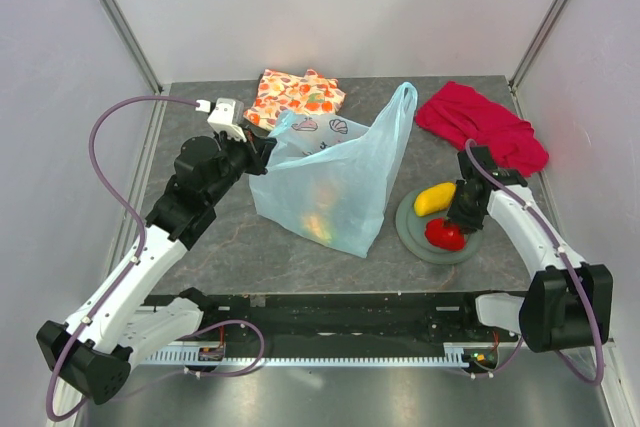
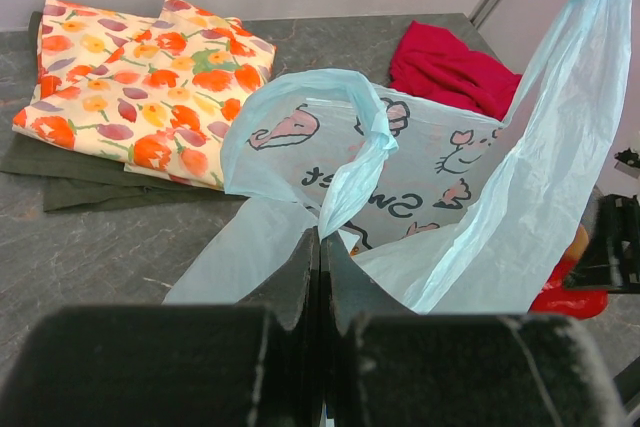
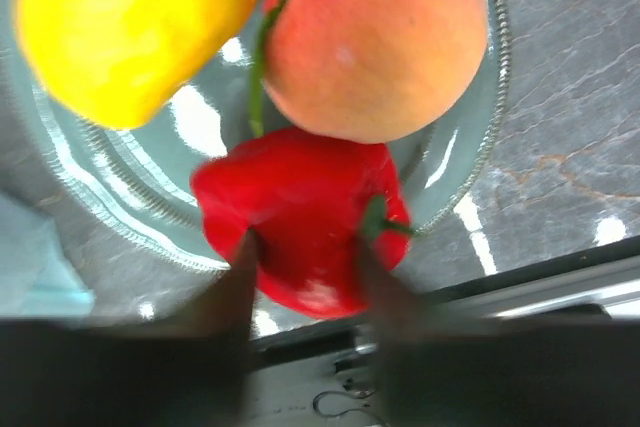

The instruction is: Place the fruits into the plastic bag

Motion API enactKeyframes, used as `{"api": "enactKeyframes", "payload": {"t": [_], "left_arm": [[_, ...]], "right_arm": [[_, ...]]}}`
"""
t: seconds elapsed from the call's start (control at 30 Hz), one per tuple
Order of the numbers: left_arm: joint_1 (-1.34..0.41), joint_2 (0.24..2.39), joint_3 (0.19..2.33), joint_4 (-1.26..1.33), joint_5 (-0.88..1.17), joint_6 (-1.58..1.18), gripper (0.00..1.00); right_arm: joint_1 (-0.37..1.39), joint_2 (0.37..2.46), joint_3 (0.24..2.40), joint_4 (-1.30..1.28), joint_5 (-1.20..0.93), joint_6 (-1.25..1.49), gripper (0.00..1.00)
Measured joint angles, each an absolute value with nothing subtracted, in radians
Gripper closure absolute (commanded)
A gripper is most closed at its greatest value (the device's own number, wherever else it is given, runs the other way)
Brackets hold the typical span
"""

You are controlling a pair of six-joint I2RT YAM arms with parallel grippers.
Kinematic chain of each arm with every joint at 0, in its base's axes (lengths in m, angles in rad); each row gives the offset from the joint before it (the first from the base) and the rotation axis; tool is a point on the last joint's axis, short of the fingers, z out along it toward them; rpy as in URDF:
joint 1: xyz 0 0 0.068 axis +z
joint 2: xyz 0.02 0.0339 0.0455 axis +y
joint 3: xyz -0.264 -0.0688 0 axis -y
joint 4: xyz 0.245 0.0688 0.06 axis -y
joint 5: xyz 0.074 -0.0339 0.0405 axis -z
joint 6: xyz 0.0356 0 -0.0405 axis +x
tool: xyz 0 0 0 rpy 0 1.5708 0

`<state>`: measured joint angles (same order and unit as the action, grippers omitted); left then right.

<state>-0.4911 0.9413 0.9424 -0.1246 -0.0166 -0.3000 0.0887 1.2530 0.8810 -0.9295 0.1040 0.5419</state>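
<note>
With the left arm's fingers (image 2: pixel 300 279) I hold one loop handle of the thin translucent light-blue plastic bag (image 1: pixel 330 177); they are fully shut on the film and lift that side so the mouth gapes upward at mid-desk. The bag stands on the dark grey stone-patterned desk (image 1: pixel 230 237), and blurred orange and yellow shapes show through its near wall, which I take to be fruit already loaded. The right arm's fingers (image 3: pixel 240 287) are over the grey-green round plate (image 1: pixel 405 224) just right of the bag. They stand apart with the glossy red pepper-like piece (image 3: pixel 300 187) between them. The wrist view is blurred, so I cannot tell whether the pads touch it. An oblong yellow mango-like piece (image 1: pixel 434 197) and a round orange peach (image 3: pixel 375 37) lie against the pepper on the plate. The step in hand, as I judge it, is picking the pepper. I should centre it between the pads and grip its widest part, below the green stem. Close firmly, because the glossy skin may slip. Lift straight up to avoid rolling the peach off the plate. Keep the left grip fixed so the mouth remains open.
</note>
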Motion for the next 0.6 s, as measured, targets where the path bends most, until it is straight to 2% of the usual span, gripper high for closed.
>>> {"api": "enactKeyframes", "payload": {"t": [0.6], "left_arm": [[-0.491, 0.941, 0.942, -0.129, -0.016, -0.304, 0.98]], "right_arm": [[0.089, 1.199, 0.902, -0.937, 0.022, 0.53, 1.0]]}}
